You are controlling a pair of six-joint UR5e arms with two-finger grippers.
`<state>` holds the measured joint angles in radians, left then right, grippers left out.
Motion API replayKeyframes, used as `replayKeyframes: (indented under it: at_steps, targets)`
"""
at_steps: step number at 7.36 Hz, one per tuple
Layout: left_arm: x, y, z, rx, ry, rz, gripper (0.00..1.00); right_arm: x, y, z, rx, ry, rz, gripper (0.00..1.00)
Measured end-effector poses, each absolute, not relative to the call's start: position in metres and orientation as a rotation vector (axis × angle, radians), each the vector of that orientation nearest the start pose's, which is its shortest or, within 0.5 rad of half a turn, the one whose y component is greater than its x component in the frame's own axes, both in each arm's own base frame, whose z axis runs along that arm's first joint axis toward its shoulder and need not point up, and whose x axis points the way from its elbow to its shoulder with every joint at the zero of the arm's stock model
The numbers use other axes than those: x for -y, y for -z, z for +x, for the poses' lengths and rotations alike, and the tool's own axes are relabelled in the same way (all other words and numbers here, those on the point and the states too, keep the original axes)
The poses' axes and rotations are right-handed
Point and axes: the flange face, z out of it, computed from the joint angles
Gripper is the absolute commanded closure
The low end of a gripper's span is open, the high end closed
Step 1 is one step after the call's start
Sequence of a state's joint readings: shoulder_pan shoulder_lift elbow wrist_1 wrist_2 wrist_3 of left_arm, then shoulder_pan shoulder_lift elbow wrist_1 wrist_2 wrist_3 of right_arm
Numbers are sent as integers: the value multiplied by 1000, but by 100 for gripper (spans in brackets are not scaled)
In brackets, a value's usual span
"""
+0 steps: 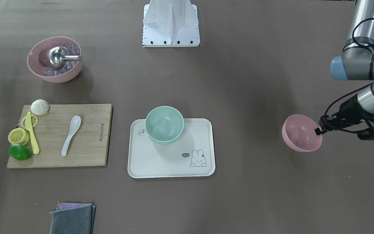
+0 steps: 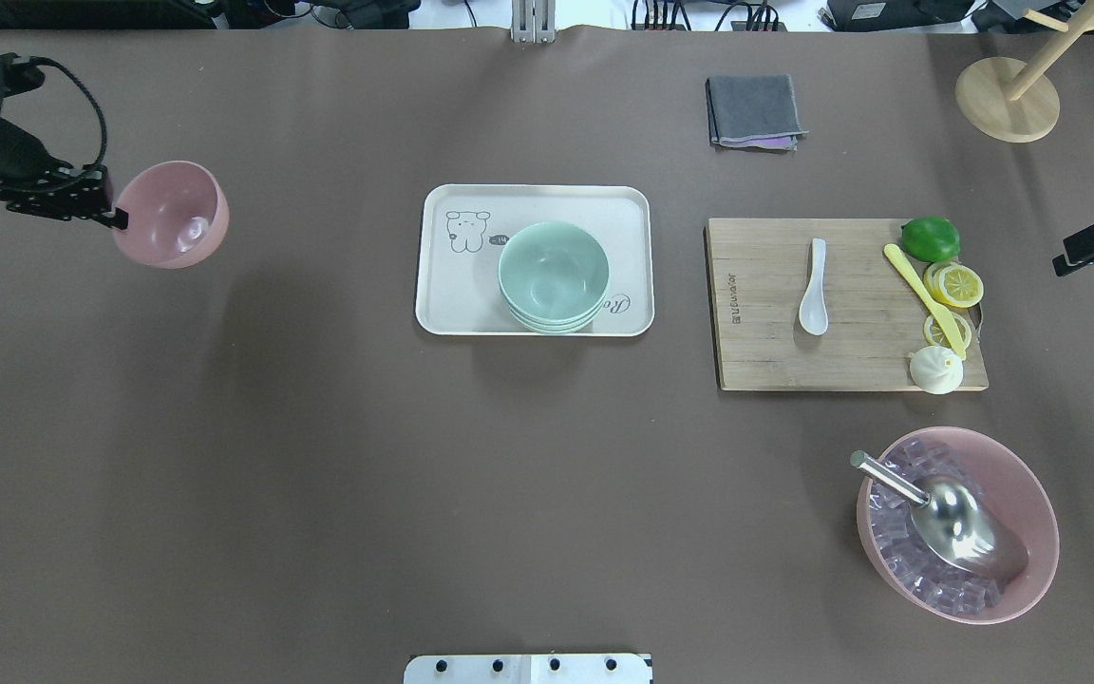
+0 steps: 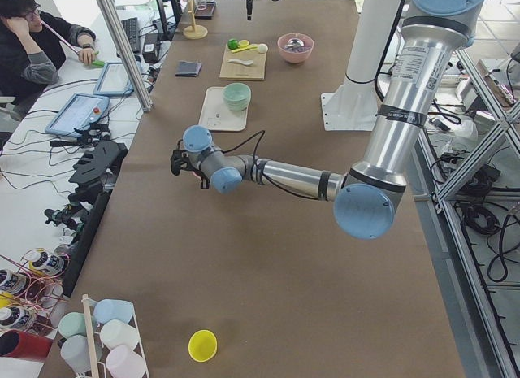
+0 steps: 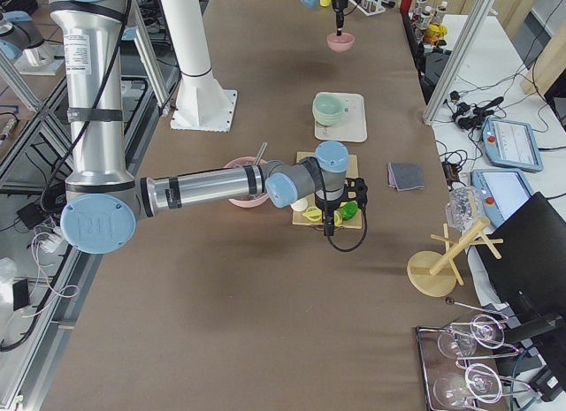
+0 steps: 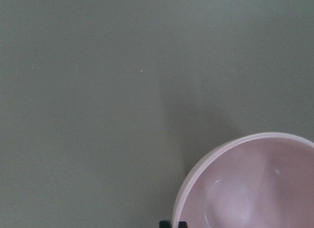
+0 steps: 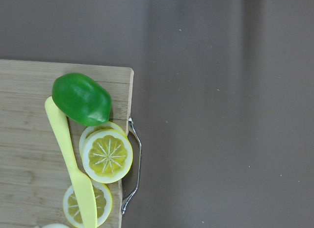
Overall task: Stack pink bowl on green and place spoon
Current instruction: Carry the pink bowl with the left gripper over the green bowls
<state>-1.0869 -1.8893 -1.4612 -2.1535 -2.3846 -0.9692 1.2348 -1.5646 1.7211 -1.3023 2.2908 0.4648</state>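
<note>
My left gripper [image 1: 318, 130] [image 2: 116, 218] is shut on the rim of the small pink bowl [image 1: 300, 132] [image 2: 172, 214] and holds it tilted above the table at my far left. The bowl's rim fills the lower right of the left wrist view [image 5: 245, 189]. Stacked green bowls [image 1: 164, 125] [image 2: 554, 275] stand on the white tray [image 1: 170, 164] [image 2: 443, 304] at the table's middle. The white spoon [image 1: 71, 130] [image 2: 814, 290] lies on the wooden cutting board [image 1: 89, 152] [image 2: 765, 356]. My right gripper [image 2: 1063, 255] hovers open and empty past the board's outer end.
A lime [image 2: 930, 237] [image 6: 81, 98], lemon slices [image 2: 955, 285], a yellow knife [image 2: 922, 296] and a white bun [image 2: 936, 369] lie on the board. A large pink bowl [image 2: 1031, 570] holds ice cubes and a metal scoop [image 2: 946, 513]. There is also a grey cloth [image 2: 754, 111] and a wooden stand [image 2: 1008, 100].
</note>
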Motion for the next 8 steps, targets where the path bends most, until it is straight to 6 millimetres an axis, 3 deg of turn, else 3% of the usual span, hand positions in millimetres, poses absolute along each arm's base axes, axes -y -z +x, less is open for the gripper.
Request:
replayKeyframes:
  at_steps: [1, 4, 6, 8]
  targets:
    - [586, -405, 275, -1086, 145, -1, 100, 505, -553, -105, 810, 31, 98, 0]
    - [548, -235, 370, -1063, 229, -110, 100, 506, -554, -105, 810, 30, 97, 0]
    - [520, -166, 430, -1026, 267, -130, 100, 506, -554, -105, 810, 29, 97, 0]
    - [517, -125, 491, -986, 310, -141, 100, 506, -552, -105, 811, 27, 98, 0]
